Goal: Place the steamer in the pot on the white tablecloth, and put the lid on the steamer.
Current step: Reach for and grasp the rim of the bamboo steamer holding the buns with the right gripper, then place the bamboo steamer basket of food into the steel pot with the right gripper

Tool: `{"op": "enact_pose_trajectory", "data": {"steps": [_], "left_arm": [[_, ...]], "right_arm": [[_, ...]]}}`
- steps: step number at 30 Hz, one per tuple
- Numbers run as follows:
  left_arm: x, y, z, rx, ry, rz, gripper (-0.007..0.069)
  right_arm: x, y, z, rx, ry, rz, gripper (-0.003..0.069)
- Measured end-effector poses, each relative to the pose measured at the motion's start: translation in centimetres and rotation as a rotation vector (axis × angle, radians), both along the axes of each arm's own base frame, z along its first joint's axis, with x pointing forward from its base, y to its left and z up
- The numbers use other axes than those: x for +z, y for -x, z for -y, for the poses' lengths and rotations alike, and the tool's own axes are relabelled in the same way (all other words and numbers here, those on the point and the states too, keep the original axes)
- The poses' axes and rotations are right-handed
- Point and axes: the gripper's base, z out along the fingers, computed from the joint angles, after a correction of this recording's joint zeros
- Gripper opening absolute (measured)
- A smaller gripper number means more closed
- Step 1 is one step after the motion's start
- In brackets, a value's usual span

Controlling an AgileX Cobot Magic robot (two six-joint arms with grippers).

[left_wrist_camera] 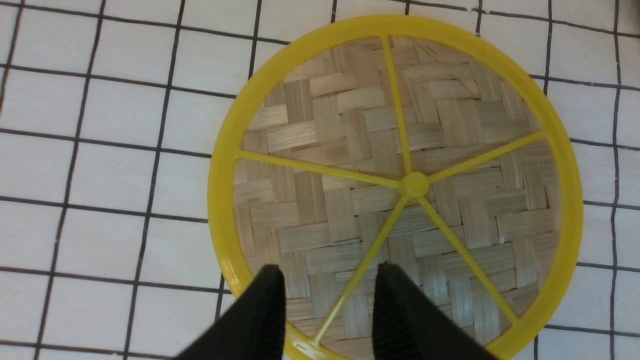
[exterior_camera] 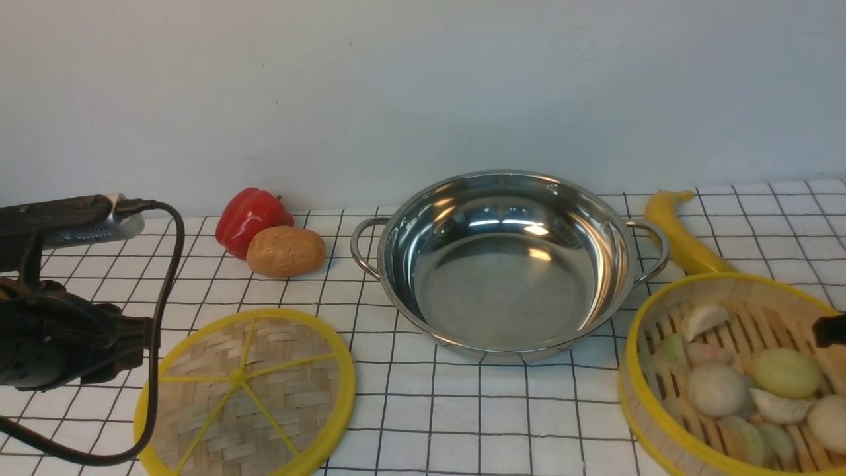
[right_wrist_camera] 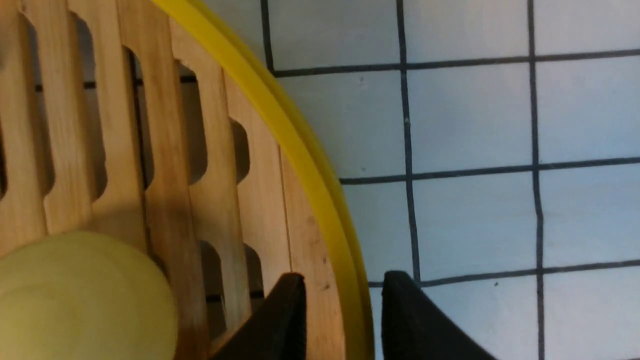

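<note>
Steamer (exterior_camera: 727,280) at the right of the white tablecloth (exterior_camera: 462,410), just beside the pot (exterior_camera: 509,284), and the right pincer (right_wrist_camera: 342,280) straddles its yellow rim, one finger inside, one outside; whether it's actually pinching, I cannot tell. Over on the left, the lid (left_wrist_camera: 400,185) lies flat on the cloth, left pincer (left_wrist_camera: 327,272) poised above its edge, jaws apart, gripping nothing.
</note>
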Motion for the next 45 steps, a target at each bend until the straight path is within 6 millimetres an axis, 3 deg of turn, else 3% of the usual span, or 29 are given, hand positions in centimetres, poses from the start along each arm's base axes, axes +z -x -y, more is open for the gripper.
{"op": "enact_pose_trajectory", "data": {"steps": [5, 7, 9, 21, 34, 41, 45], "left_arm": [[0.0, 0.0, 0.0, 0.000, 0.000, 0.000, 0.0243], [0.0, 0.0, 0.0, 0.000, 0.000, 0.000, 0.0243], [0.0, 0.0, 0.0, 0.000, 0.000, 0.000, 0.0243], [0.0, 0.0, 0.0, 0.000, -0.001, 0.000, 0.0243], [0.0, 0.0, 0.0, -0.004, -0.005, 0.000, 0.0243], [0.0, 0.0, 0.0, -0.029, -0.020, 0.002, 0.0243], [0.0, 0.0, 0.0, -0.033, -0.023, 0.002, 0.0243]], "right_arm": [[-1.3, -0.3, 0.1, 0.007, 0.010, -0.037, 0.0167], [-1.2, -0.4, 0.2, 0.011, 0.017, -0.034, 0.0081], [-1.2, -0.4, 0.2, 0.018, 0.021, -0.035, 0.0053], [-0.8, 0.3, 0.4, -0.006, 0.037, -0.089, 0.0054], [5.0, 3.6, 0.1, 0.004, 0.049, -0.122, 0.0055], [8.2, 3.4, -1.0, 0.038, -0.066, -0.077, 0.0055], [10.4, 2.3, -2.0, 0.066, -0.177, 0.000, 0.0055]]}}
